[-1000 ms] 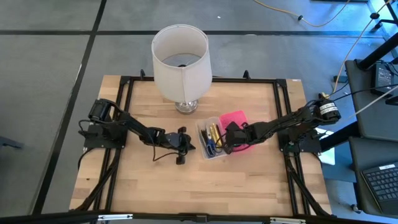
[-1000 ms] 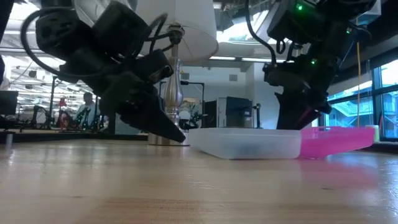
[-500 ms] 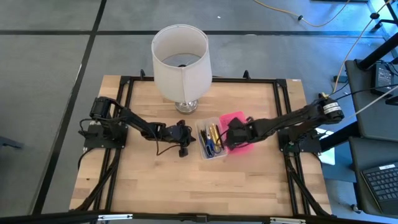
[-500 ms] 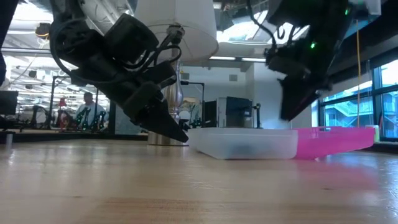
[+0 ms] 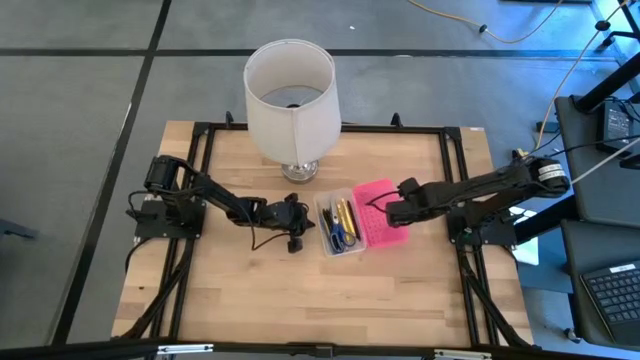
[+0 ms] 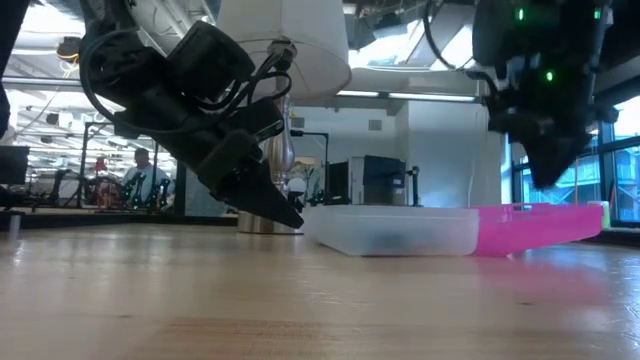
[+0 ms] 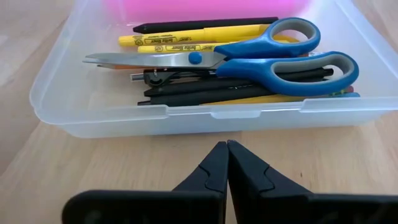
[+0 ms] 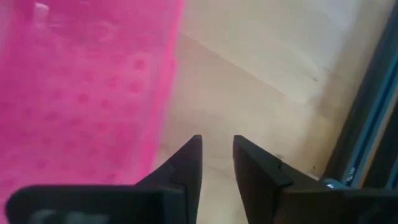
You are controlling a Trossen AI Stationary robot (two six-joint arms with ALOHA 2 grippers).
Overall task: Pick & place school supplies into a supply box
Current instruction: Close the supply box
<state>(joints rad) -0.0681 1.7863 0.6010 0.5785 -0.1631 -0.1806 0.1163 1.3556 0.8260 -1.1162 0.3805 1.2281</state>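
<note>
Nearest the low camera, bare wooden table (image 6: pixel 300 310), then the left gripper (image 6: pixel 285 214) angled down with its tip just above the wood, just short of the supply box (image 6: pixel 395 230). Left wrist view: both fingers (image 7: pixel 214 171) pressed together, clenched on nothing, pointing at the box's clear long wall (image 7: pixel 186 118), near it but apart. Inside the tray: blue-handled scissors (image 7: pixel 261 56) lying flat on top of dark pens (image 7: pixel 211 93) and yellow highlighters (image 7: pixel 193 38); a blue pen is probably among them, hard to pick out.

From above, the box (image 5: pixel 340 245) sits mid-table, open, pink lid (image 5: pixel 380 225) folded flat on the side toward the right arm. Left gripper (image 5: pixel 296 226) sits just beside the tray's outer side. Right gripper (image 5: pixel 392 214) hovers over the lid's far edge, raised off the table. Right wrist view: fingers (image 8: pixel 186 165) narrowly parted, nothing between them, lid (image 8: pixel 81 87) off to one side below, not touched.

Farther back, white lamp (image 5: pixel 291 100) stands behind the box, apart from it.
</note>
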